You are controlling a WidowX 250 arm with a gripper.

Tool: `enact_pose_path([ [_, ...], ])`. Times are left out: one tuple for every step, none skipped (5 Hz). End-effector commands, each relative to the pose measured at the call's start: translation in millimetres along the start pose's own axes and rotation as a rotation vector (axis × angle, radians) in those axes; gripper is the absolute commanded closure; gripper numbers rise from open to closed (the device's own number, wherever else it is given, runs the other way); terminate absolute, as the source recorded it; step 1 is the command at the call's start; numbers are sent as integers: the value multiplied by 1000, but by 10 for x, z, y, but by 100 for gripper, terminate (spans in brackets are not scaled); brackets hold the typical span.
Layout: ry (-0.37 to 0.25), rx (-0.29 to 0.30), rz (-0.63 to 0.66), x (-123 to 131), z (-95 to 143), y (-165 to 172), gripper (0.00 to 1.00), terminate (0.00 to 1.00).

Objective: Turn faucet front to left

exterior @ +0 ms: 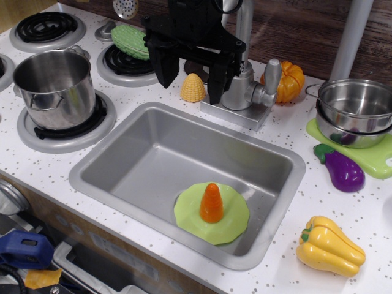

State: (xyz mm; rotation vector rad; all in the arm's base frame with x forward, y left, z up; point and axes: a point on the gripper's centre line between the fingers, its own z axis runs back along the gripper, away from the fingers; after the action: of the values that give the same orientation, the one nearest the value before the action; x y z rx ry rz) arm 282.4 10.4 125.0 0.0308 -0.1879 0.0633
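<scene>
Behind sink [110,160]: one faucet [244,86], one gripper [190,76] spread wide, holding nothing; two pans [355,110].

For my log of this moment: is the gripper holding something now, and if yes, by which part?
Nothing is held. The gripper hangs open just left of the faucet, its dark fingers spread with a yellow toy corn between them.

On your speckled white bench [288,245], an orange toy carrot [211,203] stands on a green plate [229,223] inside the grey sink [122,165]. You see a yellow plastic pepper [329,246] right, a purple eggplant [341,170] beyond it.
</scene>
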Motion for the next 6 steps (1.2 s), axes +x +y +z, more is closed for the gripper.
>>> enact_pose_path([
  [0,0,0,0,0,0,0,0],
  [-81,11,-41,68,37,17,0,0],
  [-127,-3,-38,109,78,14,0,0],
  [-142,-10,-67,165,136,9,0,0],
  [-174,-40,-77,219,190,80,0,0],
  [-196,-56,-82,262,208,151,0,0],
])
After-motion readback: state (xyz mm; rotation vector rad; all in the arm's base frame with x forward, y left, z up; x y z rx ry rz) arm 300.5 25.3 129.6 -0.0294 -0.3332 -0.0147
